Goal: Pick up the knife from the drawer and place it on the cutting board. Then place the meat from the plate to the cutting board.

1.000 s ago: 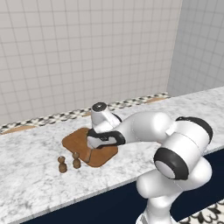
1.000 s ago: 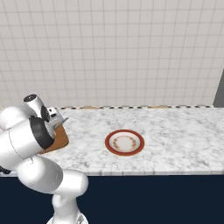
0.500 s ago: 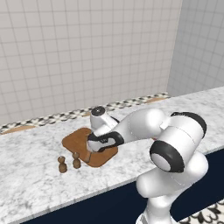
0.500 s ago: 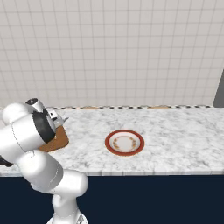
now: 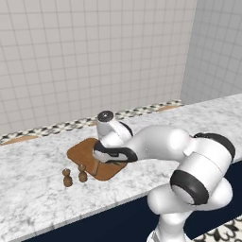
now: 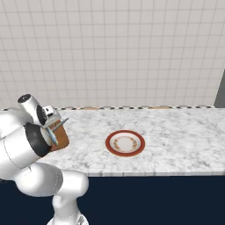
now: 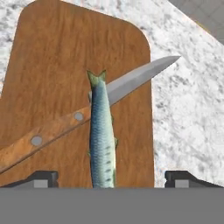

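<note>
In the hand view the brown cutting board (image 7: 52,65) lies right below my gripper (image 7: 113,177). The knife (image 7: 57,129) rests slantwise on it, wooden handle lower left, with the blade tip just past the board's right edge. The meat, a blue-grey fish (image 7: 103,135), lies across the knife, tail pointing away. My fingertips (image 7: 41,177) stand wide apart on either side of the fish, touching nothing, so the gripper is open. The red-rimmed plate (image 6: 125,143) sits on the counter, right of the arm. The drawer is out of view.
Two small brown shakers (image 5: 74,175) stand just left of the cutting board (image 5: 85,151), near the counter's front edge. The marble counter (image 6: 176,136) runs to the right past the plate. A tiled wall closes off the back.
The jaws are wide open above the fish on the board. The hand has stayed over the board; the plate has not moved.
</note>
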Motion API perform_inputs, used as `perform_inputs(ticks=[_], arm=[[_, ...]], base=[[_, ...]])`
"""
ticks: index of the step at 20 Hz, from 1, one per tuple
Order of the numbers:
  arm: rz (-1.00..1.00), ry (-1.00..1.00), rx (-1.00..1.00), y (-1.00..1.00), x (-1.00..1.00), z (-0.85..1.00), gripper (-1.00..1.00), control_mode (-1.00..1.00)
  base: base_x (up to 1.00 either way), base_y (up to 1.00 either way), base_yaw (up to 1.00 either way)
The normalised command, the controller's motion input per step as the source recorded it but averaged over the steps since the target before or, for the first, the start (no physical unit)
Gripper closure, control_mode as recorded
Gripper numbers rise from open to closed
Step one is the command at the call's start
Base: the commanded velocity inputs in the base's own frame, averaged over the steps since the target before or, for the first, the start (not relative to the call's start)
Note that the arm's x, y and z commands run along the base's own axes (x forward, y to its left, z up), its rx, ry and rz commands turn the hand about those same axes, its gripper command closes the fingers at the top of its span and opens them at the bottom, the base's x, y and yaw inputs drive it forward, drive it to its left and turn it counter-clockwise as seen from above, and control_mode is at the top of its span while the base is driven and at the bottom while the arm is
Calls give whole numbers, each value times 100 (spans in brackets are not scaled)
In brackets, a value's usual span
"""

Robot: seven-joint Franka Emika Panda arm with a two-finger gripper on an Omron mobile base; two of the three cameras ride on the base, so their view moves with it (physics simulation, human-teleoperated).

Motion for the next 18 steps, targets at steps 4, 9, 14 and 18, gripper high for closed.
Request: perform_inputs(ticks=[4,9,14,18], arm=[[-4,-11,2,-3,-30,68,-100,-100],[-3,-20,2,-33,-56,36,-100,-100],[-1,-28,8,-30,-50,18,-100,-100],[0,-14,20,-30,-24,0,-100,-100]], base=[[0,0,0],[0,0,0],[0,0,0],[0,0,0]])
